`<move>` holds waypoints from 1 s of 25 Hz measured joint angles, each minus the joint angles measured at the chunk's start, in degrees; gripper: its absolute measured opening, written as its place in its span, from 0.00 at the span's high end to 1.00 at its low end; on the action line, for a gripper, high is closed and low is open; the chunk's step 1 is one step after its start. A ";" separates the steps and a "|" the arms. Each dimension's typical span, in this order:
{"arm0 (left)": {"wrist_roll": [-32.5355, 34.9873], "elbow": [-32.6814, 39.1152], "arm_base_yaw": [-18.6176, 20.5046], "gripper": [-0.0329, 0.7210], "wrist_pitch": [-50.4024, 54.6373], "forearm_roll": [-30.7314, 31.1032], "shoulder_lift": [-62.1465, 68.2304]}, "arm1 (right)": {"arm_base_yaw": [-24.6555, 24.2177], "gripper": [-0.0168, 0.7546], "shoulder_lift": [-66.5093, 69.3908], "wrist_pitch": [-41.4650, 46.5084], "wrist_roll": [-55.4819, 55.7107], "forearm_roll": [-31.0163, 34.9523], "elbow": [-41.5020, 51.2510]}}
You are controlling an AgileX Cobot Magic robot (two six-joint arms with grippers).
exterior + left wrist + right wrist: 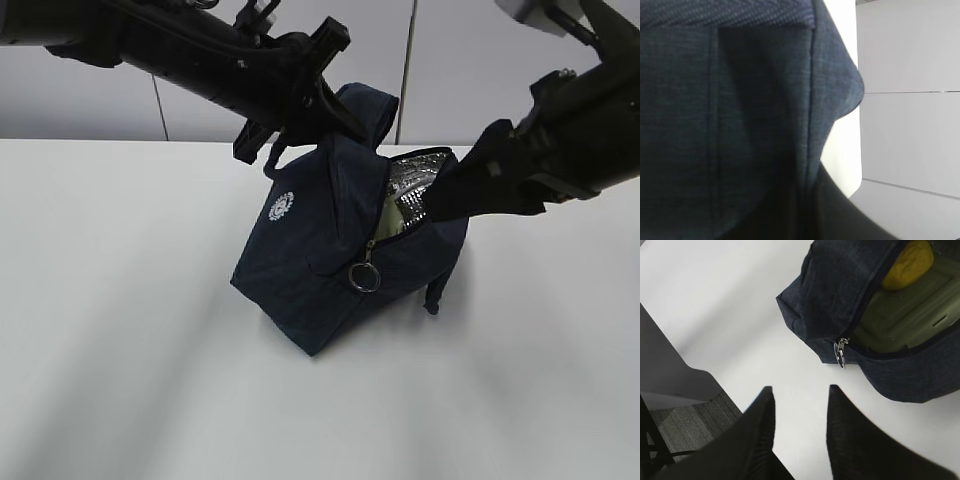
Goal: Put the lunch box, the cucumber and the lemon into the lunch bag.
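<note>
Round white logo (282,206) on the side panel of the dark navy fabric lunch bag (320,270); any lettering in it too small to read. No other writing visible.

Bag stands tilted on the white table (120,350), top zipper open, silver foil lining (412,185) showing at the mouth. Metal ring pull (364,276) hangs at the zipper's near end.

Inside, right wrist view: sage-green lid of the clear lunch box (905,320), with the small bright yellow lemon (907,260) resting on it toward the far corner. Cucumber not visible.

Left gripper (290,100) at the bag's looped handle (365,105), up off the table; fingers hidden by fabric, grip cannot be told. Left wrist view filled with navy cloth.

Right gripper (800,410): fingers parted, nothing between them, above bare table beside the bag.
</note>
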 joint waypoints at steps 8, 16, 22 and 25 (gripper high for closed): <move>0.00 0.00 2.11 0.97 0.36 0.64 0.00 | 0.00 0.64 1.94 -0.39 0.41 -0.08 0.00; 0.00 0.00 5.16 0.97 2.17 1.16 0.00 | -0.10 0.55 8.45 -7.78 3.08 -0.01 0.00; 0.00 0.00 6.89 0.97 3.93 2.23 0.00 | -3.81 0.46 14.69 -11.57 6.26 3.70 0.00; 0.50 0.00 7.61 0.97 4.48 2.45 0.00 | -6.75 0.46 15.81 -11.93 1.87 13.27 0.00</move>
